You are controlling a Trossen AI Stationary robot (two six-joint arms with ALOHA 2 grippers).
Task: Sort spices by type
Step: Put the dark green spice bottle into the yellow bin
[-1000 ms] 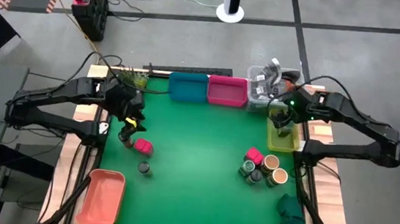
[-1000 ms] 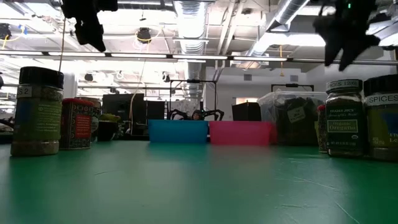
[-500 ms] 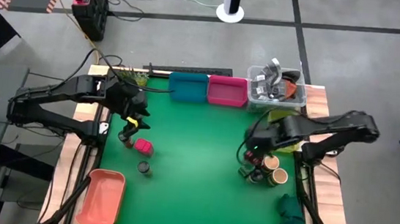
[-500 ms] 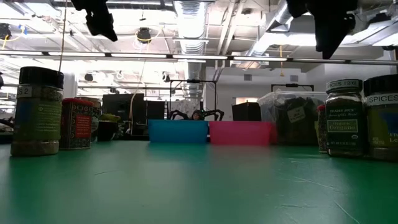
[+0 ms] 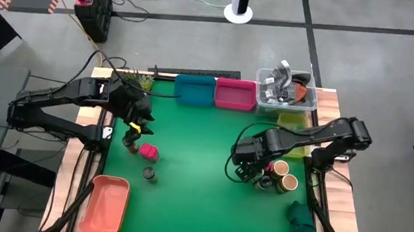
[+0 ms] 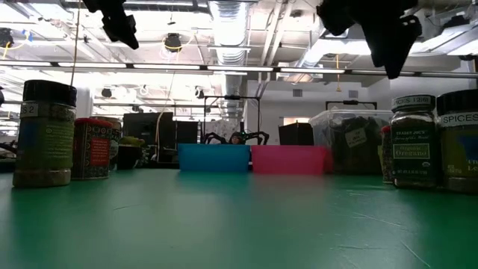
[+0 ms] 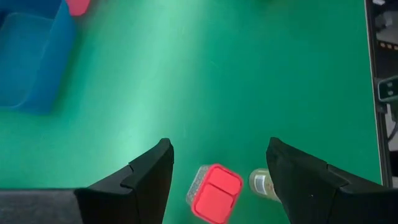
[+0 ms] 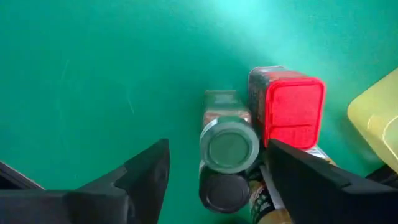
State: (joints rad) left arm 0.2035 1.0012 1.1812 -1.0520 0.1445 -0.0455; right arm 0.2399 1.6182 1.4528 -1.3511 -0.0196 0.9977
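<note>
Green-covered surface (image 5: pixel 193 176) seen from above, with both dark arms over it. Right gripper (image 5: pixel 242 167) hanging above the cluster of spice containers near the right edge — fingers (image 8: pixel 140 171) apart, nothing between them. In its wrist view: a grey-green-lidded round jar (image 8: pixel 229 147) directly below, a red-pink blocky pack (image 8: pixel 293 112) touching it on one side, a dark grey-lidded jar (image 8: pixel 224 190) touching it on another, and the corner of a yellow tray (image 8: pixel 376 118) just beyond the pack. From above, two round tan-topped jars (image 5: pixel 284 176) sitting on the cluster's outer side, close to the right edge.

Left gripper (image 5: pixel 133 128) held above the left half of the surface, fingers (image 7: pixel 146 180) apart and empty. Below it, a second red-pink blocky pack (image 7: pixel 214 193) with a small clear jar (image 7: pixel 264 183) just beside it; another small dark-lidded jar (image 5: pixel 149 174) standing apart, nearer the front edge.

Along the far edge — a blue bin (image 5: pixel 194 90) and a pink bin (image 5: pixel 235 95) side by side. An orange tray (image 5: pixel 105 205) at the front left corner.
</note>
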